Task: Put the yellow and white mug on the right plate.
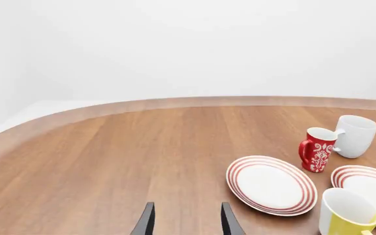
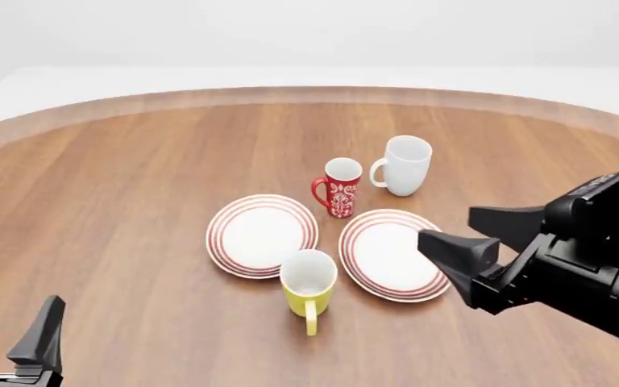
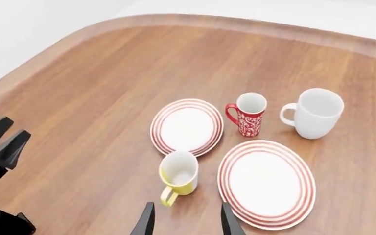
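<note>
The yellow and white mug [image 2: 309, 282] stands upright on the table in front of the gap between two red-ringed plates, its handle pointing toward the arms' side. It also shows in the wrist views [image 1: 344, 215] [image 3: 178, 174]. The right plate [image 2: 393, 254] [image 3: 266, 183] [image 1: 371, 188] lies bare just right of the mug. My right gripper [image 2: 447, 226] [image 3: 186, 215] hovers open above that plate's right edge, holding nothing. My left gripper [image 2: 10, 313] [image 1: 188, 215] is open and empty low at the front left, far from the mug.
The left plate [image 2: 261, 235] [image 3: 186, 126] lies bare left of the mug. A red white-patterned mug [image 2: 341, 187] and an all-white mug [image 2: 405, 165] stand behind the plates. The round wooden table's rim [image 2: 309, 95] curves along the back.
</note>
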Robot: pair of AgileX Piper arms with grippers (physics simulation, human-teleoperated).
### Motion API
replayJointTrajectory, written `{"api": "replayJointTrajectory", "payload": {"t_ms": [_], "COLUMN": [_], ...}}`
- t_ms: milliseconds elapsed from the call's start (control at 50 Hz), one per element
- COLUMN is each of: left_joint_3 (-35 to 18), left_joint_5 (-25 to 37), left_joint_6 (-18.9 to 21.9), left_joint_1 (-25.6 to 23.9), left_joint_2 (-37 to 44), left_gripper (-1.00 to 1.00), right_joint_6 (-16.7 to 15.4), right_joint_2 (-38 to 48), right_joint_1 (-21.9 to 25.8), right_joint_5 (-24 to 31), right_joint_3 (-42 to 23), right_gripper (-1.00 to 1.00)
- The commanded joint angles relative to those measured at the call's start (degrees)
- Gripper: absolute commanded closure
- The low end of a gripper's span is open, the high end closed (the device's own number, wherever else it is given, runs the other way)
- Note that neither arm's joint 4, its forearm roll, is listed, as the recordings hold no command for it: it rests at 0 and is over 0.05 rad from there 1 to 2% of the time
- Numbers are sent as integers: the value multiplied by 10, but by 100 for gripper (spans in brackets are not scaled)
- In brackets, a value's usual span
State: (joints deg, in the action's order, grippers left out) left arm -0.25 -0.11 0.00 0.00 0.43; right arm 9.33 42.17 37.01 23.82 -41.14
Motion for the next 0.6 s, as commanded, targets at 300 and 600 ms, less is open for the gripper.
{"api": "replayJointTrajectory", "payload": {"t_ms": [300,600], "left_joint_3": [0,0], "left_joint_5": [0,0], "left_joint_6": [0,0], "left_joint_1": [0,0], "left_joint_2": [0,0], "left_gripper": [-100,-100], "right_joint_6": [5,20], "right_joint_2": [95,149], "right_joint_1": [-12,-7], "right_joint_5": [-53,-105], "right_joint_3": [6,18], "right_gripper": [-100,-100]}}
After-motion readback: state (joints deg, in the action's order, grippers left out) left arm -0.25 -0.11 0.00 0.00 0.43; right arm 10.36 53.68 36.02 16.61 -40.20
